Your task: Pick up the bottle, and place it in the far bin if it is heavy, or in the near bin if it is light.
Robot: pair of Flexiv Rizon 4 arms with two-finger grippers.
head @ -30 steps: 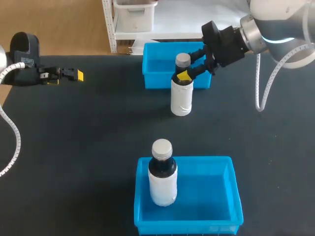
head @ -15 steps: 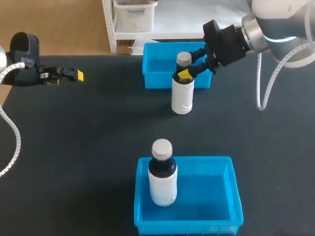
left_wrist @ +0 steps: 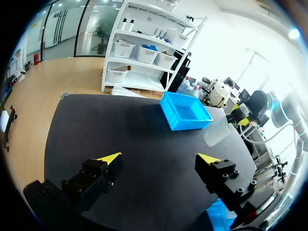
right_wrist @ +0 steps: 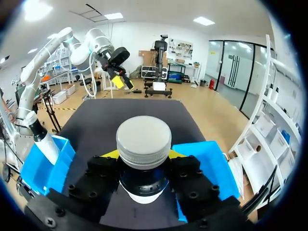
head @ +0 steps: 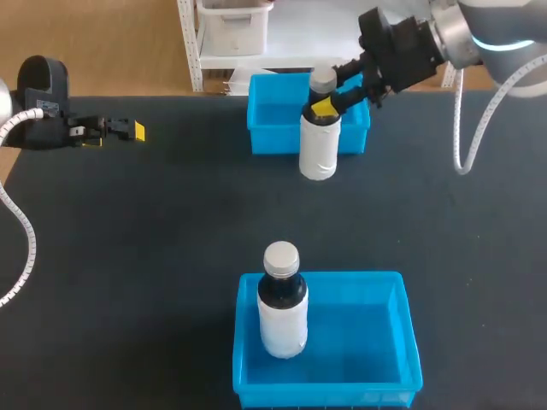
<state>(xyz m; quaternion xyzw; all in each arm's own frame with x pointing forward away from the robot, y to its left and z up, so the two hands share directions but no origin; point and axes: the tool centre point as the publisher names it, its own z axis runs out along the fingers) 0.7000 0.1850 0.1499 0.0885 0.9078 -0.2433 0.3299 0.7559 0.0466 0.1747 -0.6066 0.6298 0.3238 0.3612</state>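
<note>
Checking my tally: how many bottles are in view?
2. One bottle is held at its neck by the right gripper, at the far bin's front; the other bottle stands in the near bin.

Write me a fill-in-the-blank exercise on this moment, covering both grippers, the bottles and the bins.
1. The right gripper is shut on the ____ of the bottle.
2. The left gripper is ____ and holds nothing.
3. The second bottle, inside the near bin, stands ____.
4. The far bin is coloured ____.
Missing words: neck; open; upright; blue.
</note>
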